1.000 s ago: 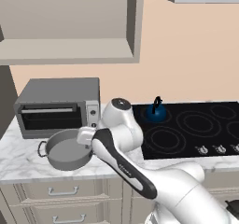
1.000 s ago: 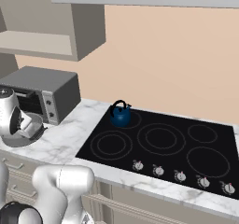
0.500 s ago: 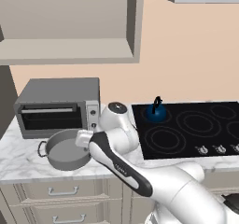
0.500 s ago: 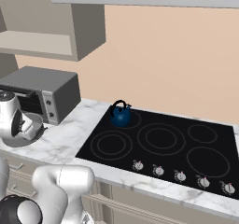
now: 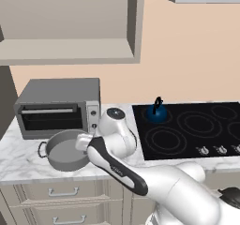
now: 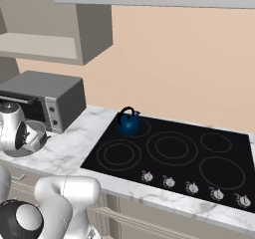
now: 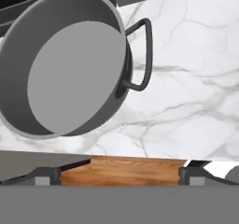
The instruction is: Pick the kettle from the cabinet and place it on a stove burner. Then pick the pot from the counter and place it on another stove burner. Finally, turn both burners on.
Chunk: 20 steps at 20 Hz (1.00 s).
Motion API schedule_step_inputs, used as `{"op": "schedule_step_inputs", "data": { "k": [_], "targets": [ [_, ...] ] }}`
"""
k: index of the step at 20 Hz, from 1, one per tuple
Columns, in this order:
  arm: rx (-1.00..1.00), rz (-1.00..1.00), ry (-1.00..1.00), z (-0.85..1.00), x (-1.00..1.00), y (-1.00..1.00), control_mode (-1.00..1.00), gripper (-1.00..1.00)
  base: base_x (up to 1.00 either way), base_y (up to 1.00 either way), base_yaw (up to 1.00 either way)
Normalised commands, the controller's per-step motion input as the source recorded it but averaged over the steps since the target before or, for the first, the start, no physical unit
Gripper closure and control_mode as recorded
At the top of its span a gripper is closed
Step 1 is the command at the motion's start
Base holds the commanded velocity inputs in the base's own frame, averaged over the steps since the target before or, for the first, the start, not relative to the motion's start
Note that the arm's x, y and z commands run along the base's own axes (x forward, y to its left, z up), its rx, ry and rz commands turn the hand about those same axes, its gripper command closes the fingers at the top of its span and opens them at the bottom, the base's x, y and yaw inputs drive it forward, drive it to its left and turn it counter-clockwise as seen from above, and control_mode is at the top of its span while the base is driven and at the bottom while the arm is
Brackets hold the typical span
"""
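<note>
Kettle sits on rear-left burner, so step one looks done. Pot rests on marble bench by toaster oven. Claw hovers above pot w/ tips spread, empty; prob. lining up on loop handle.

Under the hand sits the plain grey pot, paler inside, its loop handle darker. Beyond it the counter is white with grey veins. Farther off, the kettle is dark blue with a black handle, on a black cooktop ringed in thin grey.
</note>
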Motion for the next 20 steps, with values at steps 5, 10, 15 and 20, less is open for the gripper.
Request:
{"op": "schedule_step_inputs", "data": {
  "k": [5,10,15,20],
  "targets": [
    [0.00,-0.03,0.02,-0.21,0.15,0.07,-1.00,-1.00,0.00,0.00,0.00],
    [0.00,-0.07,0.06,-0.14,0.28,0.15,-1.00,-1.00,0.00,0.00,0.00],
    [0.00,-0.06,0.10,-0.12,0.30,0.19,-1.00,-1.00,0.00,0.00,0.00],
    [0.00,-0.05,0.12,-0.15,0.30,0.20,-1.00,-1.00,0.00,0.00,0.00]
  ]
}}
